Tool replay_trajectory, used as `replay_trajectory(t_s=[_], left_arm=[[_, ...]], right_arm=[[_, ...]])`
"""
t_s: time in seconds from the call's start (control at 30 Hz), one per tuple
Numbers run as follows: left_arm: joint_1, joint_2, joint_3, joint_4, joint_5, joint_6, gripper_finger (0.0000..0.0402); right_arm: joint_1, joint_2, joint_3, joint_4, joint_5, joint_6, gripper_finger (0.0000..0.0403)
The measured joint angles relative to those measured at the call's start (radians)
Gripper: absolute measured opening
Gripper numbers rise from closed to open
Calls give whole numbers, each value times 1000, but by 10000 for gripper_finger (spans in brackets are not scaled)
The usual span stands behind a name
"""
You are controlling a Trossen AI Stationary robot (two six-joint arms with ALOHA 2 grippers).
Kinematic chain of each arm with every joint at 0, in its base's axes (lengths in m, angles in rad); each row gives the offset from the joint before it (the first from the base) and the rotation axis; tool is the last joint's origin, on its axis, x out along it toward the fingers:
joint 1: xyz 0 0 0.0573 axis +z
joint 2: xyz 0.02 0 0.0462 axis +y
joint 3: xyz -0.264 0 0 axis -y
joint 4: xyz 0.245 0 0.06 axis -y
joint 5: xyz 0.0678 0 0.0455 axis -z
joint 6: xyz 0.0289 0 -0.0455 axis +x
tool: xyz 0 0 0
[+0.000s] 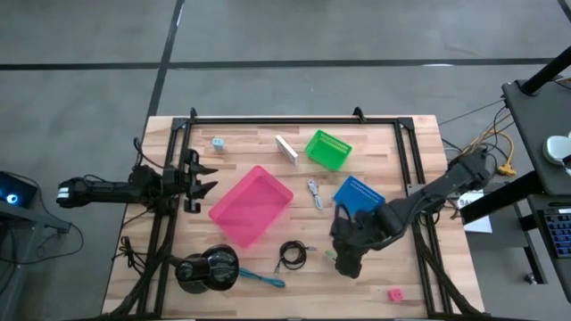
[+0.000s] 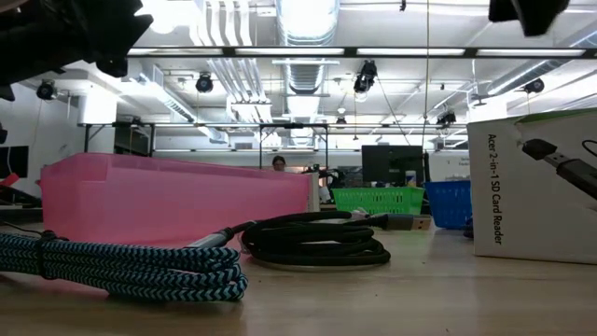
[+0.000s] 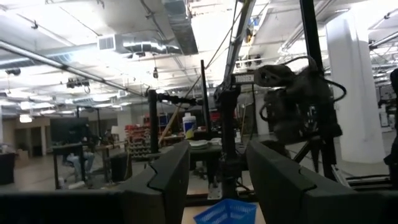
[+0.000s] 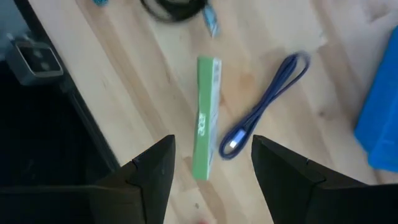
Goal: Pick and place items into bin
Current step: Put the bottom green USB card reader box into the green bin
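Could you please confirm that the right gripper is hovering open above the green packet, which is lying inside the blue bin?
Not quite: the green packet lies on the bare wooden table, beside a purple cord, not inside the blue bin. The right wrist view shows this. The right gripper does hover open above the packet.

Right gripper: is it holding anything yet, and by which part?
Nothing is held. The right gripper is open above the green packet, fingers either side of it but not closed. The left gripper waits open and empty at the table's left edge.
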Motion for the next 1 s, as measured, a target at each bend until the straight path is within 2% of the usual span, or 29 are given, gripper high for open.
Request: replay_trajectory(t_s=[0.2, 1.0], left_arm=[[0, -1, 1, 11, -4, 43, 145], [0, 3, 3, 5, -5, 43, 145]], right_arm=[[1, 54, 1, 1, -54, 0, 198], [13, 67, 0, -15, -8, -45, 189]])
